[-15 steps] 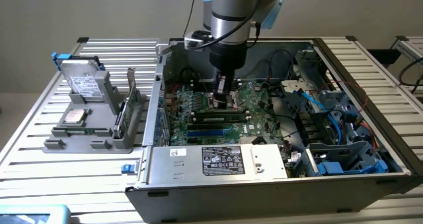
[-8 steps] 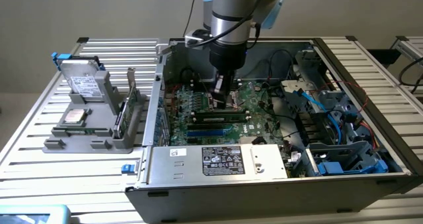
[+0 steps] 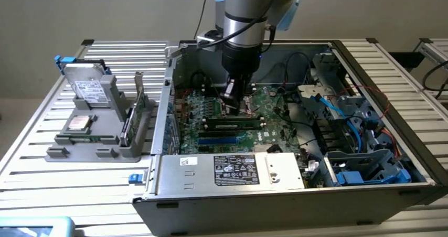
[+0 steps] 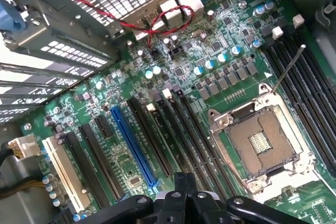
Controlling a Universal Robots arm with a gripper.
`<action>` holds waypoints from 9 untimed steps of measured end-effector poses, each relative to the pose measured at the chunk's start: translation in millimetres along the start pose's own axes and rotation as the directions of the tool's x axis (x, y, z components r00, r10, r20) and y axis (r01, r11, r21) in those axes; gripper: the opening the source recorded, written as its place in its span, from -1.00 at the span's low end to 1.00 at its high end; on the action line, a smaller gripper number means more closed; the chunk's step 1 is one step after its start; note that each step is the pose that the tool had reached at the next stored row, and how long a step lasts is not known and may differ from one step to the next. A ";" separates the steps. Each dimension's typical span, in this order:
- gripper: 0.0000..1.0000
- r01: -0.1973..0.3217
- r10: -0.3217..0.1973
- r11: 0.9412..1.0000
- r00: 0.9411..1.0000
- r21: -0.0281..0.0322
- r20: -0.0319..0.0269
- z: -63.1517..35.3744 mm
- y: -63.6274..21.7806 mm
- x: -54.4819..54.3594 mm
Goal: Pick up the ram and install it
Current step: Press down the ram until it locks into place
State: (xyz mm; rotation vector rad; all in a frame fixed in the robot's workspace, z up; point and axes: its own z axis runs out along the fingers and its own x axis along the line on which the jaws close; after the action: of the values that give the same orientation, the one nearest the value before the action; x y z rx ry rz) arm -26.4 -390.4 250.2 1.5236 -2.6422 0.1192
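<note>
We find the grey arm [image 3: 245, 22] vertical inside the open computer case [image 3: 392, 116], pincer [image 3: 236, 96] closed, near the seated green ram stick [image 3: 233, 125].

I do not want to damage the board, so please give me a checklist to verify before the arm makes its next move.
1. Gripper shut: ok; it hangs inside the case, low over the motherboard.
2. Something held in the grip: no.
3. Long stick with dark chips, lying along the slots below the gripper, fully seated: cannot tell.
4. Black slots in the wrist view free of loose objects: ok.
5. Red cable away from those slots: ok; it loops near the rear ports.
6. Socket pins protected: not ok; the CPU socket is open and bare.
</note>
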 end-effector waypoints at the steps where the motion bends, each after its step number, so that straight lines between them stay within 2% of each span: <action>1: -0.79 -0.010 0.010 1.000 1.000 0.002 0.002 0.0 0.0 0.0; 3: -0.79 -0.032 0.032 0.999 0.999 0.006 0.005 0.0 0.0 0.0; 9: -0.79 -0.105 0.105 0.994 0.994 0.012 0.012 0.0 0.0 0.0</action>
State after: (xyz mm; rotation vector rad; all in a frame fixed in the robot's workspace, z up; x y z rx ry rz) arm -26.3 -390.4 250.2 1.3930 -2.7358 0.1346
